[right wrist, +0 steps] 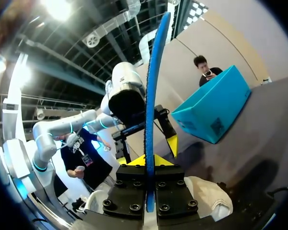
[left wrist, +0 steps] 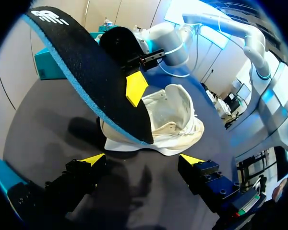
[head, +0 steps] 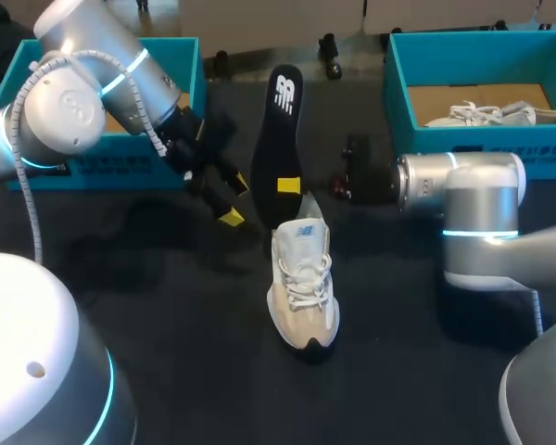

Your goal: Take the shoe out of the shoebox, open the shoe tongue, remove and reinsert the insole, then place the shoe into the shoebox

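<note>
The shoe (head: 302,287) stands on the table nearest me, toe toward me and tongue raised. At its 10 o'clock the left gripper (head: 233,200) hangs with its fingers spread wide and nothing between them. At 12 o'clock the right gripper (head: 289,185) pinches the black insole (head: 280,130) near its lower end, clear of the shoe and leaning away. Reinsertion looks to be the step in hand. The low end should go into the opening at a shallow slant, with the left gripper steadying the heel so the insole does not buckle. Only the right wrist view shows the insole edge-on, clamped from both sides. Only the left wrist view shows the shoe's open mouth. Farther off, at 2 o'clock, sits a blue shoebox (head: 398,88).
</note>
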`<state>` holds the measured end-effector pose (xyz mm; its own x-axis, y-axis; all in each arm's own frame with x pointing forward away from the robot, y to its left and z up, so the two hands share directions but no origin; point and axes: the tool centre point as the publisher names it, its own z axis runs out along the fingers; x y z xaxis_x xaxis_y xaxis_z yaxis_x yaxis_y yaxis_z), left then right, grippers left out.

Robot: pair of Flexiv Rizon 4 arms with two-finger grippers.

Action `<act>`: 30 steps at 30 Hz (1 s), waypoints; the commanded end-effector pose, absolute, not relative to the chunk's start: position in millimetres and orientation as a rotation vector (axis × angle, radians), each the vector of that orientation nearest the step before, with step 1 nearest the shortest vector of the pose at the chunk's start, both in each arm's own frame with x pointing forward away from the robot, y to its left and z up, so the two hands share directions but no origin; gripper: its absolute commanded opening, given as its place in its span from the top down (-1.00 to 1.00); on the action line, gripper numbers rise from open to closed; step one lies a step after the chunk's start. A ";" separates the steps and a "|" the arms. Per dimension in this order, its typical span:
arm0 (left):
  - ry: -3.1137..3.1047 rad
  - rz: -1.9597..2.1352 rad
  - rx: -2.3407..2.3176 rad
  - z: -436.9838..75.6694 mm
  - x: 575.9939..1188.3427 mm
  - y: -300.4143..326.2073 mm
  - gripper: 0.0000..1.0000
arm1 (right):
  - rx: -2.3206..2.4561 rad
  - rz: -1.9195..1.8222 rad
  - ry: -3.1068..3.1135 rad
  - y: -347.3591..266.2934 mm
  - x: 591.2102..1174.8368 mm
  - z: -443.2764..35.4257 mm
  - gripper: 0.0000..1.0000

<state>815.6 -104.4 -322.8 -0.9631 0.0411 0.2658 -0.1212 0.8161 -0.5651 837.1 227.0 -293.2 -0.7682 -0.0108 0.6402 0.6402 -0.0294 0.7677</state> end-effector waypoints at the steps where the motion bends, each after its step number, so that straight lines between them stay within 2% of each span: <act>1: -2.737 0.873 0.062 -322.2 815.0 -103.9 -1.00 | -0.654 -1.843 -1.795 229.2 839.0 -291.9 1.00; 30: -2.737 0.873 0.062 -322.2 815.0 -103.9 -1.00 | -0.642 -1.820 -1.829 219.1 847.8 -287.5 1.00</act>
<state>815.5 -104.3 -322.6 -0.9632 0.0410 0.2656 -0.1210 0.8161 -0.5650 846.3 219.6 -289.2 -0.7775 -0.0049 0.6288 0.6288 -0.0018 0.7775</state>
